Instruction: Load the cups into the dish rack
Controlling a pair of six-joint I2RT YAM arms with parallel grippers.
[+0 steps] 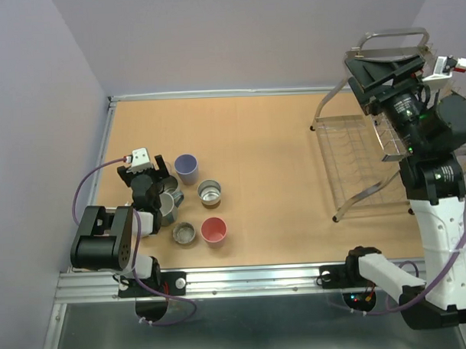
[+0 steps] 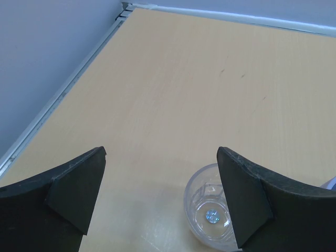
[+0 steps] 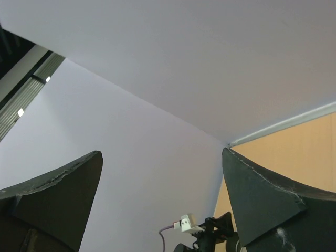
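Cups [image 1: 209, 193] clustered on counter [image 1: 277, 127] at left; none visible in dish rack [image 1: 353, 151] at right. Loading judged not begun. Over shiny cup [image 2: 210, 215], left pincer [image 2: 160, 152] spread wide; right pincer [image 3: 161, 152] raised, agape, empty.

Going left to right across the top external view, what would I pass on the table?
left gripper → lavender cup → pink cup → dish rack. The metal cups overlap the coloured ones across the picture, and the right arm overlaps the rack, so they are left out.
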